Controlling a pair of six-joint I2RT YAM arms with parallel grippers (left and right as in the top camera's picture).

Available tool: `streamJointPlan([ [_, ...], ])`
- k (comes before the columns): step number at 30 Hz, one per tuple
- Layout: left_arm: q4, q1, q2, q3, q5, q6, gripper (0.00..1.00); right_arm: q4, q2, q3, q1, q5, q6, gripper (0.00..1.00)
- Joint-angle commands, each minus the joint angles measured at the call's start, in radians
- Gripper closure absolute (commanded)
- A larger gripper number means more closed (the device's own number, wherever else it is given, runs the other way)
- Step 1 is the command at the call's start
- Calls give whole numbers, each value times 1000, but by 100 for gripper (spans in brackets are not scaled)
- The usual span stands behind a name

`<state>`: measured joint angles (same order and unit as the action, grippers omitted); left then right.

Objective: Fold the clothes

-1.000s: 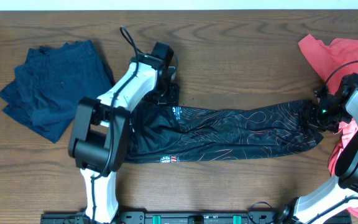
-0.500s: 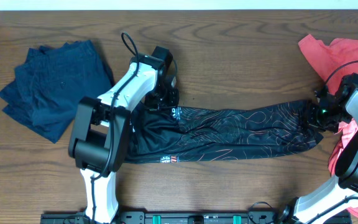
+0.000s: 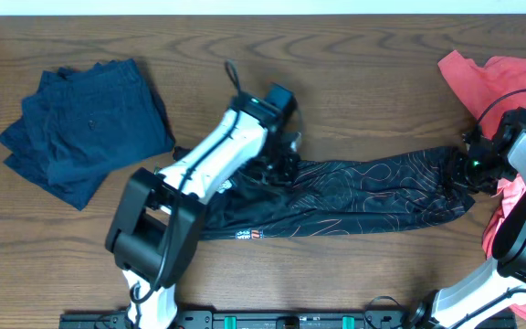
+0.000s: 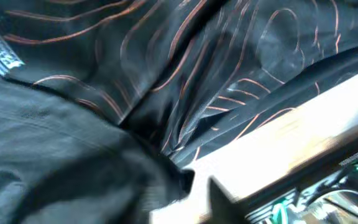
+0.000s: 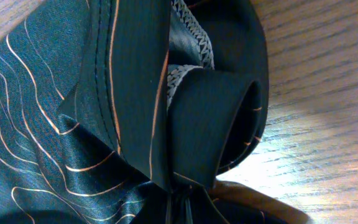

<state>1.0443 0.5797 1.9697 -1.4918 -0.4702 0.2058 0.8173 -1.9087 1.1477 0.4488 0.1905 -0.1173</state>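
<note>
The black jersey (image 3: 363, 192) with thin orange contour lines lies stretched left to right across the middle of the table. My left gripper (image 3: 279, 155) is over its upper left part and opening at a fold of it. In the blurred left wrist view the dark cloth (image 4: 166, 62) fills most of the frame and bunches at the jaws (image 4: 194, 186). My right gripper (image 3: 467, 166) is shut on the jersey's right end. In the right wrist view the hem (image 5: 135, 93) is gathered into the closed jaws (image 5: 180, 208).
A folded navy garment (image 3: 85, 128) lies at the left. A coral-red garment (image 3: 500, 78) is heaped at the far right, beside and under the right arm. Bare wooden table (image 3: 363, 82) lies behind the jersey.
My left gripper has swung right and a little toward the front, carrying the jersey's upper left edge over the cloth. The right gripper has stayed put.
</note>
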Motion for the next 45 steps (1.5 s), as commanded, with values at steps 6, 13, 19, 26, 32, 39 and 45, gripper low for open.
streamJointPlan([
  [6, 24, -58, 0, -26, 173, -5, 29, 23, -56, -42, -4, -7, -4, 99],
  [13, 43, -220, -80, -31, 174, -5, 29, 117, -18, 5, -31, -7, -5, 99],
  [19, 52, -363, -166, -31, 173, -5, 29, 180, 93, 26, -138, -30, -12, 99],
  [26, 81, -425, -195, -31, 173, -5, 29, 277, 157, 26, -335, -29, 48, 99],
  [32, 82, -423, -195, -29, 173, -5, 29, 301, 157, 26, -513, -16, 184, 99],
  [39, 81, -423, -195, -29, 173, -5, 29, 224, 156, 26, -698, 76, 325, 99],
  [45, 81, -423, -195, -29, 173, -5, 29, 149, 156, 26, -835, 117, 428, 99],
])
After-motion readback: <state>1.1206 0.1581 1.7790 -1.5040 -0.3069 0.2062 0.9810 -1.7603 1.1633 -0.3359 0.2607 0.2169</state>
